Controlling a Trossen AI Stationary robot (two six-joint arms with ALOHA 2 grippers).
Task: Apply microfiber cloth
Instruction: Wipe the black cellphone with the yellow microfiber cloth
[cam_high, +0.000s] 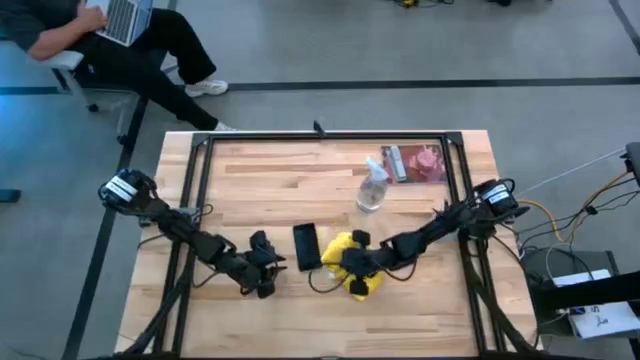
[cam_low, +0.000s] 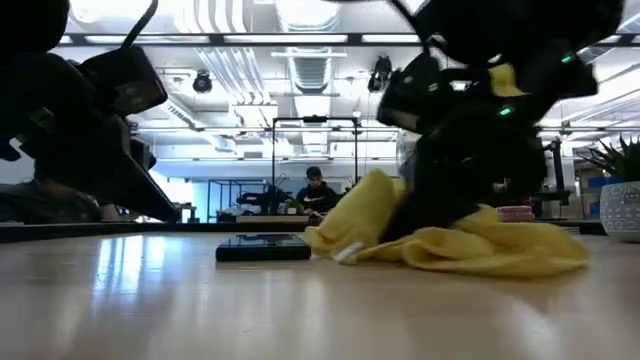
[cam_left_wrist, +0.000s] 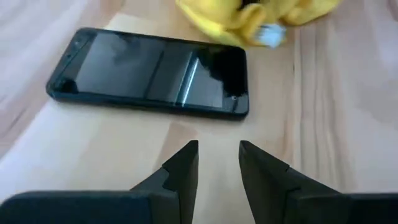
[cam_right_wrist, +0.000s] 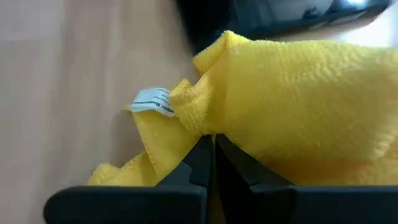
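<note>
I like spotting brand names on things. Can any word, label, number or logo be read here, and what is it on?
None can be read.
White tag on the microfiber cloth: printed lines, too blurred.
Pink packet at the table's far side: print too small.
Phone: screen dark, no text.
Spray bottle: no legible label.

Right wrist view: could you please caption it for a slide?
Right gripper pinching the bright yellow microfiber cloth beside the black phone.

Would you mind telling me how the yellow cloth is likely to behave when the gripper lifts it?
The microfiber cloth lies in loose folds, so it will probably sag and drape rather than hold shape. It looks thin and light. With the right gripper shut on one fold, the rest may trail toward the phone.
</note>
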